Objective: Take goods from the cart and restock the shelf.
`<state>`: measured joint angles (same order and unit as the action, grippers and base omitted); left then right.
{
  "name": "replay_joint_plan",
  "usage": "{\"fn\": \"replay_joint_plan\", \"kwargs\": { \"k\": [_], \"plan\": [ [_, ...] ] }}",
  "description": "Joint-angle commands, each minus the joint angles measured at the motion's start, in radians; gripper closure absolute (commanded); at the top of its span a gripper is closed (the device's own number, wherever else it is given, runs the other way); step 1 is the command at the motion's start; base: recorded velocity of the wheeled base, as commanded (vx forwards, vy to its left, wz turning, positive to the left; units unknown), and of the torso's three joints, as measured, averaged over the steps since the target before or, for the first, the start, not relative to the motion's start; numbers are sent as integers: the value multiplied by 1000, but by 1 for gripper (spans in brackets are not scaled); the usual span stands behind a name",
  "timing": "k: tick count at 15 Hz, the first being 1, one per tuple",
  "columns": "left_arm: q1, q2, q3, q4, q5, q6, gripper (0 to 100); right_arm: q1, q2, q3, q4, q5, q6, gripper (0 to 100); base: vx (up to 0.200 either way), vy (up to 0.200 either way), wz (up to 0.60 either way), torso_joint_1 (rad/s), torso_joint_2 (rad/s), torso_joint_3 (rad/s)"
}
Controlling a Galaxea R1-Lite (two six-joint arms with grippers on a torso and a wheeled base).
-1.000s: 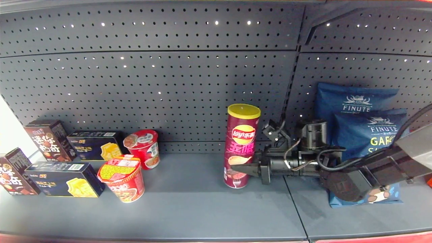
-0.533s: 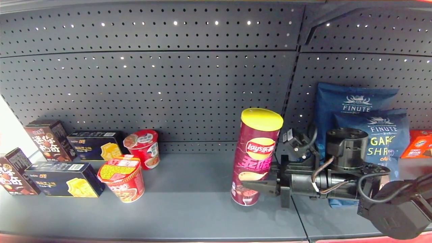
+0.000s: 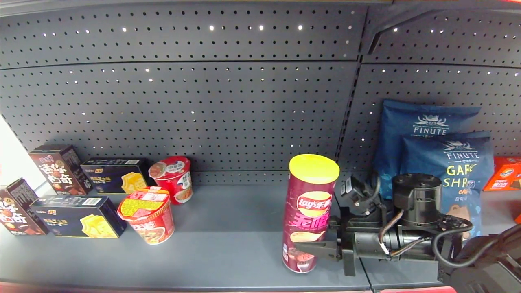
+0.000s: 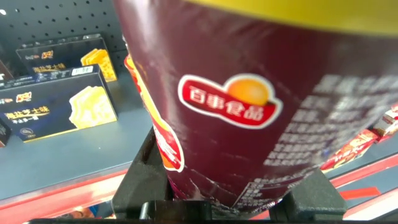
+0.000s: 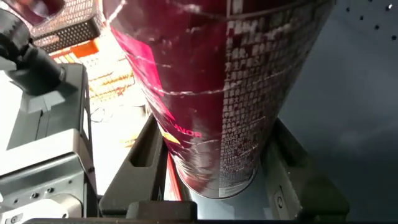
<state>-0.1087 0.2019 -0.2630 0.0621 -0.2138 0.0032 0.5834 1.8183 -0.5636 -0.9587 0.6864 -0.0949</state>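
Shop: pegboard shelf [image 3: 228,238] (snack bags [image 3: 427,122], noodle cups [image 3: 147,215]).

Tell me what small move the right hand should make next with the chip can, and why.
Probably ease the chip can a little deeper onto the shelf before letting go. The right hand is shut on its lower half, the can is about upright, and its base is close to the shelf's front edge.

Maroon chip can [image 3: 309,211] with yellow lid, upright near the grey shelf [image 3: 228,248] front edge, right of centre; second can [image 4: 261,124], also maroon, before the shelf's left part.
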Motion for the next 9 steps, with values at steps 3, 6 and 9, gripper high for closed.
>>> {"fn": "replay_joint_plan", "kwargs": {
  "k": [3,6,9],
  "plan": [
    [3,5,-2,1,4,0,100,1,53,4,0,1,-5,100,0,0,0,0,0,0],
    [3,5,-2,1,2,0,100,3,67,10,-2,2,-8,100,0,0,0,0,0,0],
    [3,5,2,1,4,0,100,13,90,8,0,2,-31,100,0,0,0,0,0,0]
  ]
}}
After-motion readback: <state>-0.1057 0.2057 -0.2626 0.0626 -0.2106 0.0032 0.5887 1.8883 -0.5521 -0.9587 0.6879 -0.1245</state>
